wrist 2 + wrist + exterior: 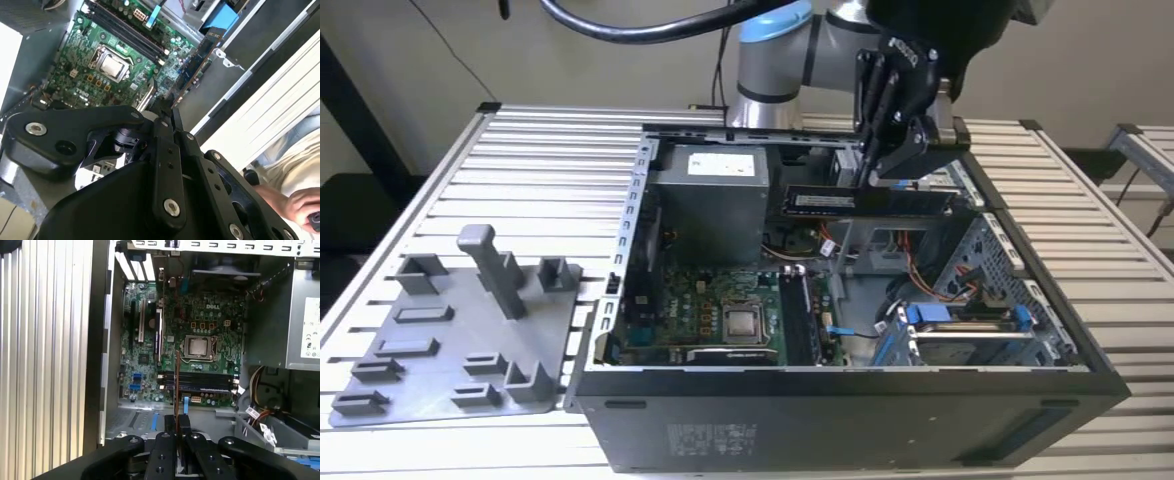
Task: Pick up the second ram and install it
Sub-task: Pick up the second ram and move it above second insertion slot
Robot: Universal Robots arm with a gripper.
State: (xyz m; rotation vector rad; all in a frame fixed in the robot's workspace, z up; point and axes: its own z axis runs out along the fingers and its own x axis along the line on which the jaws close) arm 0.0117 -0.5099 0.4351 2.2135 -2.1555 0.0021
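Gripper (874, 178) was clamped on the second ram (827, 201) at about mid-length, with the stick held on edge and level above the open computer case (854, 420), toward its far side and beside the grey power supply (714, 200). In both wrist views the ram (195, 67) (177, 385) ran out edge-on from between the closed fingertips of the gripper (167, 112) (179, 432), well above the green motherboard (200, 330). The memory slots (197, 382) lay near the silver processor (200, 346), just right of it in the exterior view. Couldn't tell which slot was free. Pickup looked done; the step in hand was the carry over the case, with the stick not yet at a slot. Judged that seating called for lining the bottom edge up with a free slot, parallel and centred, then pressing straight down without tilting, clear of the cables. The grey tray (454, 330) of holders sat on the bench (520, 170) at the exterior view's left, apart from the case. A person's hand (300, 205) showed beyond the case edge.
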